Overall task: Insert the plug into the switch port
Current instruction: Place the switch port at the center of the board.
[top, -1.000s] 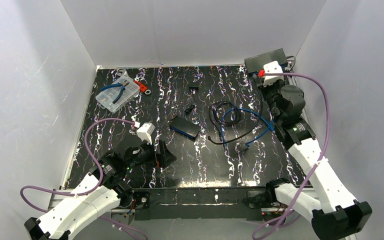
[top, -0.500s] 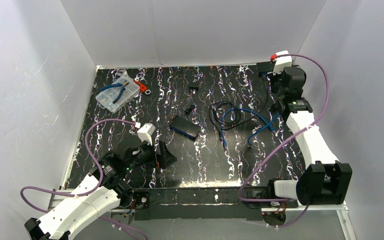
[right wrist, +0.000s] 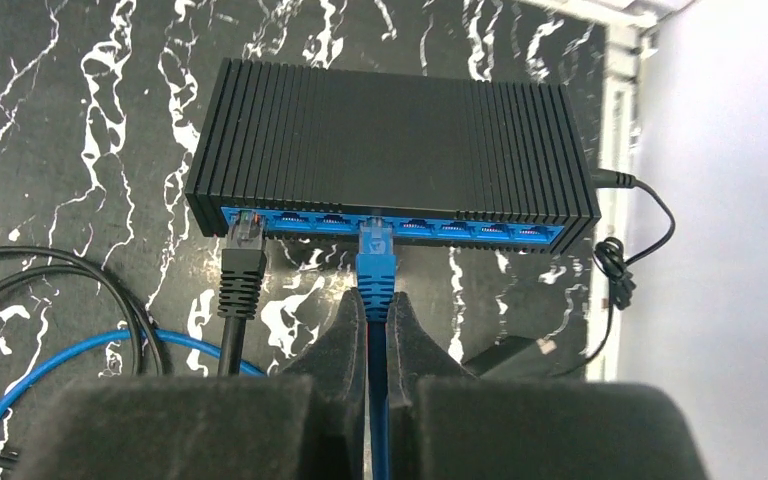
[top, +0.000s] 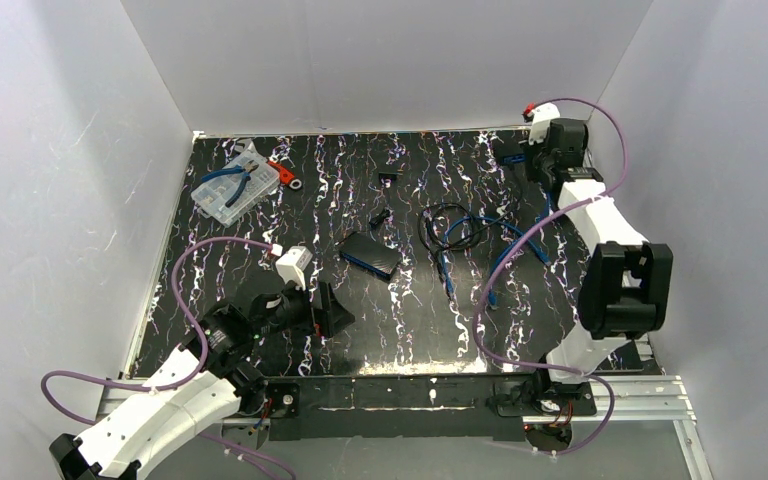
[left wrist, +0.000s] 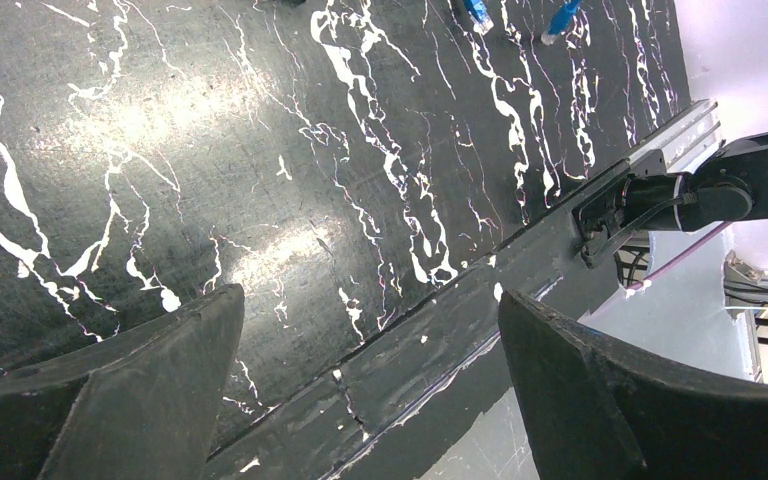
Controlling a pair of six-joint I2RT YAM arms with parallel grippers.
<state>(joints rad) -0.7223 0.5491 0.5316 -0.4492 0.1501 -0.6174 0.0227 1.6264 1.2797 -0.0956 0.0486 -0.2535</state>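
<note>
Blue plug (right wrist: 375,262) is clenched between the fingers of the right tool (right wrist: 378,322), with its tip against the blue front face of the black switch (right wrist: 390,140) at the far right corner of the worktop (left wrist: 160,150). A black plug (right wrist: 243,262) is seated at the left end of that face. The left tool (left wrist: 370,385) is released, jaws wide, above the worktop's near edge.
</note>
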